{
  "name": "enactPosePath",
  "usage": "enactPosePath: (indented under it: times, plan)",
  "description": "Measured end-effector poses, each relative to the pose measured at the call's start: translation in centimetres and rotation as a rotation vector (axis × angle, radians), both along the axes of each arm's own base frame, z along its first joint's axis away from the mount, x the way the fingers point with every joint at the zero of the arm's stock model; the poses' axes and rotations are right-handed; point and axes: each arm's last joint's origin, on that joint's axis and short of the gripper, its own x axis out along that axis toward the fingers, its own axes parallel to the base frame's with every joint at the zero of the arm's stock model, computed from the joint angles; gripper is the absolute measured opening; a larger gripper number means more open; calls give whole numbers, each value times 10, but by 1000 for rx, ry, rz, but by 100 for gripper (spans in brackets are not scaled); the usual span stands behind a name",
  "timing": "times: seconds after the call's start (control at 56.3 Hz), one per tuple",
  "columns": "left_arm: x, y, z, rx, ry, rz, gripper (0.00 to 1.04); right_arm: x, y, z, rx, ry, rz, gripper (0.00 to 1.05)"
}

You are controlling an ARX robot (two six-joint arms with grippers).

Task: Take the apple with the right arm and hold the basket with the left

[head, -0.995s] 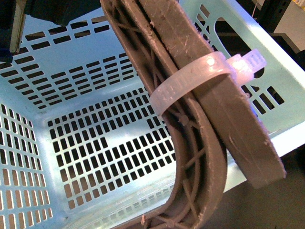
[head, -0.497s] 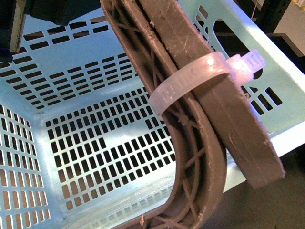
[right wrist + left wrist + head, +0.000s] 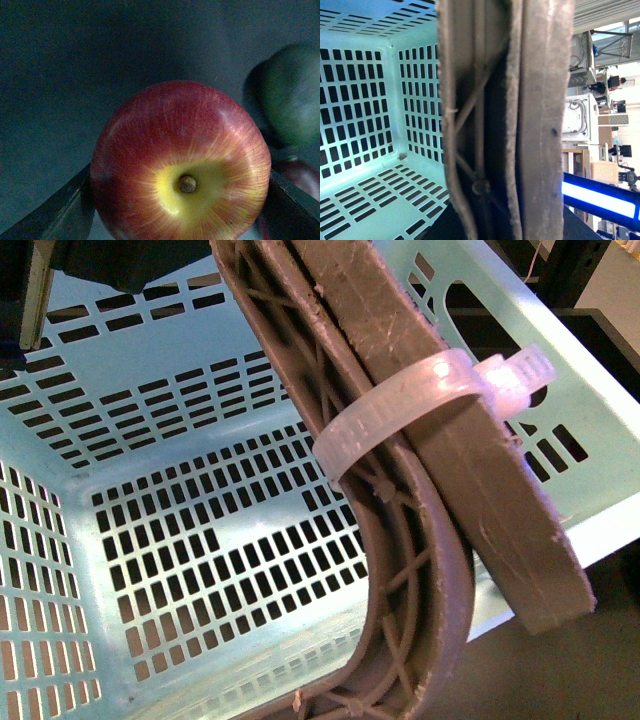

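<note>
Right gripper: jaws were clamped on the apple.
Left gripper: held the basket by its brown handle.

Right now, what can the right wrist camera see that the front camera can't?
Only the right wrist view shows the apple, red with a yellow patch round its stem, between the fingers of the right gripper, and a dark green fruit beside it. Only the front view shows the mint-blue basket and its brown handle, with a white zip tie round it. Both show gripper fingers close up, but no object appears in both.
</note>
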Motion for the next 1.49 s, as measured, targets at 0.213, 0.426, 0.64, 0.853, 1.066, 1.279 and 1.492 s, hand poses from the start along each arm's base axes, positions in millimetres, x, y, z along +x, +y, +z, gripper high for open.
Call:
enactPosePath:
  times: [0.213, 0.426, 0.64, 0.853, 1.066, 1.279, 1.492]
  plan:
    - [0, 0, 0, 0, 0, 0, 16, -26, 4, 101, 96, -243, 83, 79]
    - [0, 0, 0, 0, 0, 0, 16, -69, 37, 176, 102, -436, 199, 79]
    - [0, 0, 0, 0, 0, 0, 16, -110, 87, 190, 136, -476, 354, 79]
    - [0, 0, 0, -1, 1, -1, 16, -137, 141, 162, 183, -388, 517, 79]
    - [0, 0, 0, 1, 0, 1, 16, -144, 160, 149, 181, -344, 586, 84]
    - [0, 0, 0, 0, 0, 0, 16, -143, 156, 154, 158, -379, 539, 96]
    - [0, 0, -1, 10, 0, -1, 16, -135, 122, 168, 111, -464, 326, 96]
